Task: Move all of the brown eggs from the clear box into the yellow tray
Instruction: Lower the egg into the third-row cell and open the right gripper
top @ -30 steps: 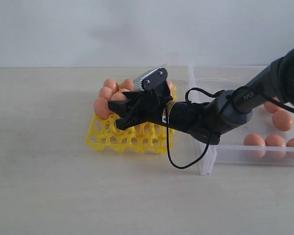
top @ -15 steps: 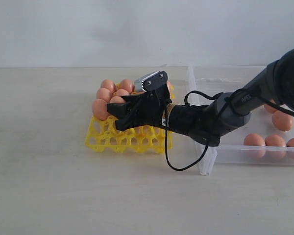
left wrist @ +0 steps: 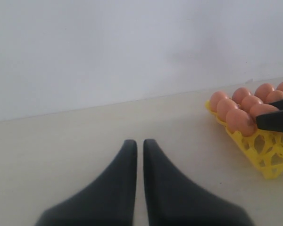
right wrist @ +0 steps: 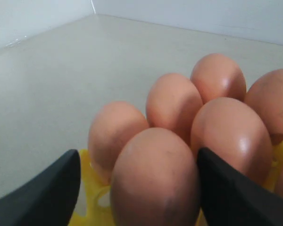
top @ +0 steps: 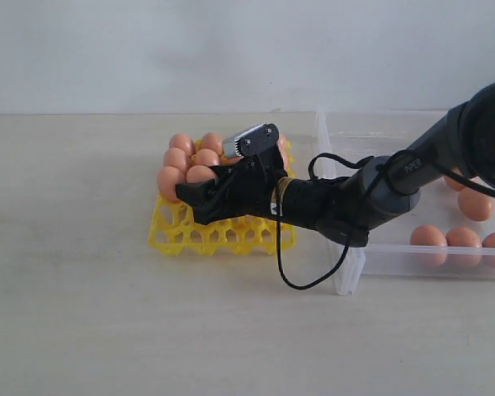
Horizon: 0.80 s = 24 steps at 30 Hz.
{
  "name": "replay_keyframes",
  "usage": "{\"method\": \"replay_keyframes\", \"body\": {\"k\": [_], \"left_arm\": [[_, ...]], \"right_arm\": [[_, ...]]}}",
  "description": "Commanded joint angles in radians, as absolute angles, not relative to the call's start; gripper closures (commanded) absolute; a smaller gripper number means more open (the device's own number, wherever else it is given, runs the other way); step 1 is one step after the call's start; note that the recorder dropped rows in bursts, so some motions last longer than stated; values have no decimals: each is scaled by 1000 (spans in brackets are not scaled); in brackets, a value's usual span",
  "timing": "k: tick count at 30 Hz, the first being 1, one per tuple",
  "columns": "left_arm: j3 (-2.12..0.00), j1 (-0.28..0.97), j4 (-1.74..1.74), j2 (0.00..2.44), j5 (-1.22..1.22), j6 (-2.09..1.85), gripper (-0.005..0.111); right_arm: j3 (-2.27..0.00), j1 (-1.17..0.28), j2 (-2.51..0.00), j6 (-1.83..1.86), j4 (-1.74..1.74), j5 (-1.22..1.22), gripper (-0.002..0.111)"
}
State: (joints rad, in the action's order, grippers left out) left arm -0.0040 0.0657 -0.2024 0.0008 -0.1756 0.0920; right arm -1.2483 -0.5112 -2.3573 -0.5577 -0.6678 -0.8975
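**RIGHT GRIPPER AT TRAY, JAWS SPREAD ABOUT ONE EGG**

Surroundings. Set on the pale table (top: 82, 313), toward its far edge: a bright yellow lattice egg tray (top: 223, 238), with a shallow clear plastic box (top: 396, 257) just beside it toward the right edge. Seated in the tray's far rows, packed touching: orange-brown oval eggs (top: 179, 158). Lying in the box near its front wall and right end: several more eggs (top: 429, 237).

Obstructions. Reaching in from the right over the box's left wall: the black right gripper (top: 194, 196), hiding the tray's middle cups. Drooping below the wrist, in front of the box's near left corner: a looped black cable (top: 285, 264).

Jaw state. Spread to either side of one seated egg (right wrist: 153, 183), with a clear gap at one finger and none discernible at the other. For the left gripper (left wrist: 139, 143): pressed almost together on nothing, high over bare table, well apart from the tray.

Change. Lower over the tray than one second ago, and further toward its left edge. No movement among the eggs in the box.

Clearance. Open cups along the tray's near rows. Bare surface from the tray to the table's left edge and along the near edge.
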Motion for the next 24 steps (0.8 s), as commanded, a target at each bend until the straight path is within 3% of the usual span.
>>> {"method": "replay_keyframes", "body": {"k": [1, 16, 19, 21, 23, 24], "left_arm": [[0, 71, -200, 0, -173, 97, 103], [0, 71, -200, 0, -173, 97, 103], [0, 71, -200, 0, -173, 97, 103], [0, 71, -200, 0, -173, 97, 103], [0, 71, -200, 0, -173, 97, 103], [0, 71, -200, 0, -173, 97, 103]], "right_arm": [[-1247, -508, -2353, -530, -659, -873, 43], [-1244, -508, -2259, -446, -598, -862, 44], [-1218, -508, -2214, -506, -660, -832, 59], [-1190, -508, -2178, -525, -697, -814, 80], [-1162, -508, -2147, -525, -718, -764, 109], [-1153, -508, -2137, -537, -713, -731, 108]]}}
